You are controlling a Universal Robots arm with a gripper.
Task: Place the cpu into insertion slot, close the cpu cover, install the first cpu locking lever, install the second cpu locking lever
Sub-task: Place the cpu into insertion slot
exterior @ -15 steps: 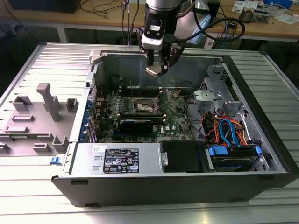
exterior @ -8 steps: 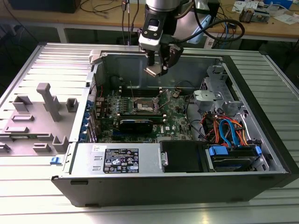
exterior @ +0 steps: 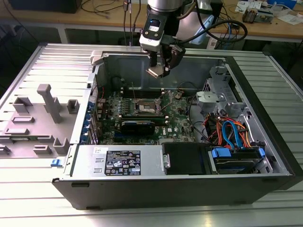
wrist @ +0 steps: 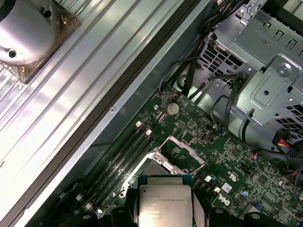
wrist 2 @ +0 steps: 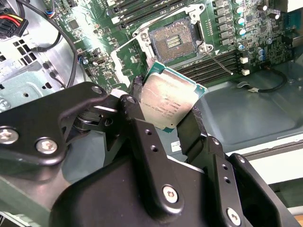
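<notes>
My gripper (exterior: pixel 158 68) hangs above the open computer case, shut on the cpu (exterior: pixel 155 72), a flat grey square chip held tilted by two opposite edges. In the second wrist view the cpu (wrist 2: pixel 173 100) sits between the black fingers (wrist 2: pixel 136 101), a short way above the motherboard. The insertion slot (wrist 2: pixel 173 39) lies below and ahead of it, its dark pin field bare inside a silver rim. In the first wrist view the cpu (wrist: pixel 165 201) hovers near the insertion slot (wrist: pixel 152 166), where the cpu cover (wrist: pixel 182 150) stands raised. A thin locking lever (wrist 2: pixel 218 60) sticks out beside the socket.
Memory slots (exterior: pixel 124 108) run beside the socket and a long black card (exterior: pixel 137 126) lies in front of it. The power supply (exterior: pixel 122 163) lines the near case wall. A drive cage with blue and orange cables (exterior: pixel 231 135) is at the exterior view's right. A grey plastic fixture (exterior: pixel 47 106) lies outside the case.
</notes>
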